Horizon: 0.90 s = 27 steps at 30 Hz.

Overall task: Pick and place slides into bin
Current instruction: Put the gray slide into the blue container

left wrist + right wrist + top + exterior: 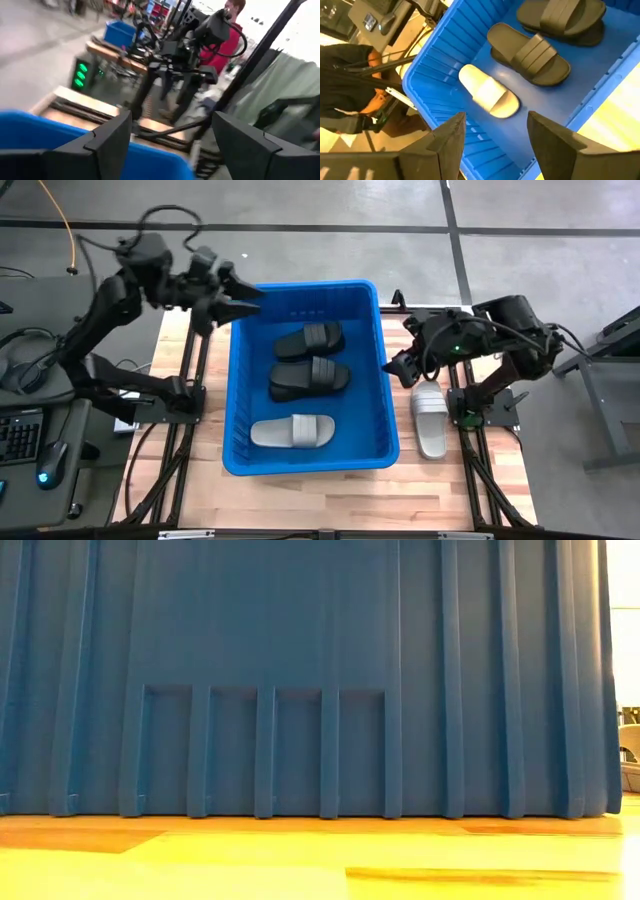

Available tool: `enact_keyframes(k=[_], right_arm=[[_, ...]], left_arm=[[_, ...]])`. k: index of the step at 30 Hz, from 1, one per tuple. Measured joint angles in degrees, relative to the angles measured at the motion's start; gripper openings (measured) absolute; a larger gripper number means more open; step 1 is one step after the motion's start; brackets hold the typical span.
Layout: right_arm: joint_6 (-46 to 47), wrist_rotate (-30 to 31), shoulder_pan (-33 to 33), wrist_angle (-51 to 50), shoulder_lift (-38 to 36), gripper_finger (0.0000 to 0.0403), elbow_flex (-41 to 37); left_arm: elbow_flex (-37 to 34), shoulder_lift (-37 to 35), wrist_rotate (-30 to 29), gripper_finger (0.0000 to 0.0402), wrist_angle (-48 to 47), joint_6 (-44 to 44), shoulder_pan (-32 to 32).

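Large rectangular bright blue plastic bin [236, 380] with rolled rim and ribbed walls sits mid-tabletop on the pale wooden tabletop [310, 490]. In the low view its ribbed wall [300, 680] fills nearly the whole picture.

Contents of bin, high view: two stacks of black rubber slides, one [310, 340] toward the far end, the second [310, 377] just beside it nearer the middle; one light grey rubber slide [292, 431] lies toward the near end, apart from the black stacks. The grey slide and the top black ones lie flat, strap up. The right wrist view shows the same: grey slide [488, 92] and both black stacks [530, 54] [565, 20].

Another slide, light grey [429, 417], lies on the tabletop outside the bin, just beside its right wall, lengthwise along it.

Left pincer [240, 298] hovers above the bin's far-left corner, fingers [107, 137] spread apart, holding nothing.

Right pincer [400, 368] hangs at the bin's right rim, just above the far end of the outside grey slide; fingers [447, 132] parted, nothing between them.

A person in a red top [231, 37] stands beyond the table in the left wrist view.
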Motion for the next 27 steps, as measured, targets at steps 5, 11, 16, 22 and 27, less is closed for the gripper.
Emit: enact_keyframes(k=[5, 11, 16, 22, 27], right_arm=[[-1.49, 4.37, 2.59, 0.00, 0.11, 0.0201, -0.04], [4.14, 6.97, 6.58, 0.02, -0.59, 0.0202, -0.04], [13.34, 16.90, 12.28, 0.00, -1.13, 0.0200, -0.04], [22.49, 33.58, 19.53, 0.10, -0.94, 0.0202, -1.87], [16.55, 40.64, 20.99, 1.23, -1.07, 0.0200, -5.36]], left_arm=[[0.00, -4.67, -7.56, 0.0266, -7.47, 10.26, 0.04], [0.00, -9.79, -25.29, 0.0266, -14.02, 9.65, 0.04], [0.00, -11.81, -27.92, 0.0266, -14.76, 13.84, 0.02], [0.00, -13.11, -27.43, 0.0266, -17.76, 17.73, 0.02], [0.00, -13.02, -27.19, 0.0266, -17.91, 17.71, 0.02]])
